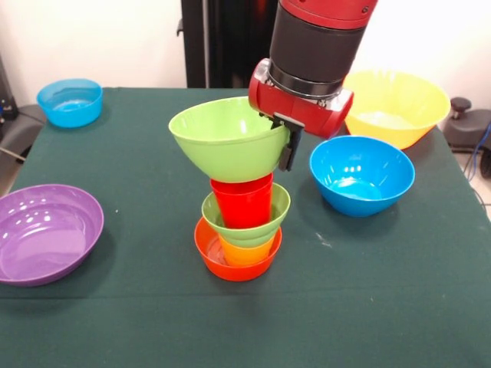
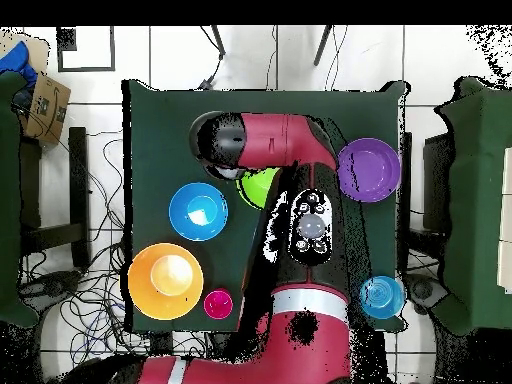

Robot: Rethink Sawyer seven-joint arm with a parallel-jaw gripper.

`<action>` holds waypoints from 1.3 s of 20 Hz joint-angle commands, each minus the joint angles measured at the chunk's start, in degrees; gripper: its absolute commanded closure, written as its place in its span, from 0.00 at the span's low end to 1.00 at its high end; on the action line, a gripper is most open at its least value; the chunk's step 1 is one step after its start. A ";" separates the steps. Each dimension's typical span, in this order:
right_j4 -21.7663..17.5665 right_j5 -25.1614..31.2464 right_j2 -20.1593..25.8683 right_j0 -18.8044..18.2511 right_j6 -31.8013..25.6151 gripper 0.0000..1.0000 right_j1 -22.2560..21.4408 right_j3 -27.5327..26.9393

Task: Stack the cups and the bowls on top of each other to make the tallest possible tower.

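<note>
The red and black gripper (image 1: 288, 146) came down from above and pinched the right-hand rim of a glossy lime-green plastic bowl (image 1: 226, 138), holding it mouth up and slightly tilted. That bowl hung directly over the tower (image 1: 242, 230), its rounded bottom touching or just above the rim of the red plastic cup (image 1: 242, 203) at the top; I could not tell which. So the coming move looked to me like a short straight lowering, with little sideways correction.

The tower stood upright near the middle of the dark green bench (image 1: 383, 307). From the bottom it was a small orange bowl (image 1: 234, 264), a yellow-orange cup (image 1: 245, 251), a small green bowl (image 1: 268, 215), then the red cup, each nested in the one below.

Just right of the tower sat an empty blue bowl (image 1: 360, 175), and beyond it an empty large yellow bowl (image 1: 395, 103). A wide purple bowl (image 1: 46, 234) lay at the left edge, a smaller blue bowl (image 1: 70, 101) at the far left corner, both empty. From overhead, a pink-magenta cup (image 2: 218, 304) stood beside the yellow bowl.
</note>
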 commanded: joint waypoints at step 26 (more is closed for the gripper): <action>-1.86 7.34 7.06 -0.56 -8.76 1.00 8.22 -7.25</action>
